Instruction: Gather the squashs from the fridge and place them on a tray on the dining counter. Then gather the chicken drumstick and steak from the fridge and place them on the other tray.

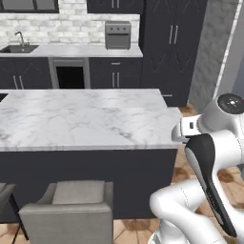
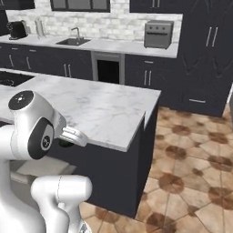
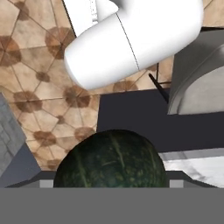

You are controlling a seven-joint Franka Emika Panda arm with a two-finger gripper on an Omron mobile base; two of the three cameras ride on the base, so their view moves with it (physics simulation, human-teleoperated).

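The kitchen has dark cabinets, a white brick backsplash and a brown patterned tile floor (image 2: 191,154). The dining counter (image 1: 81,119), a white-grey marble slab on a near-black base, spans the centre of the left base view and runs from the left edge to the middle of the right base view. A tall dark cabinet block (image 1: 174,43) stands at the upper right of the left base view. On the rear worktop, a sink (image 2: 73,41) sits at the upper left of the right base view and a grey toaster oven (image 1: 117,35) at the upper centre of the left base view. A grey chair (image 1: 69,209) stands at the lower left of that view, against the counter base.

The arm (image 1: 209,162) is folded at the lower right of the left base view, elbow raised beside the counter's corner.

In the hand view, a dark green striped squash (image 3: 111,159) sits at the bottom centre, between the spread jaws of the gripper (image 3: 111,183); the jaws stand wide on it.
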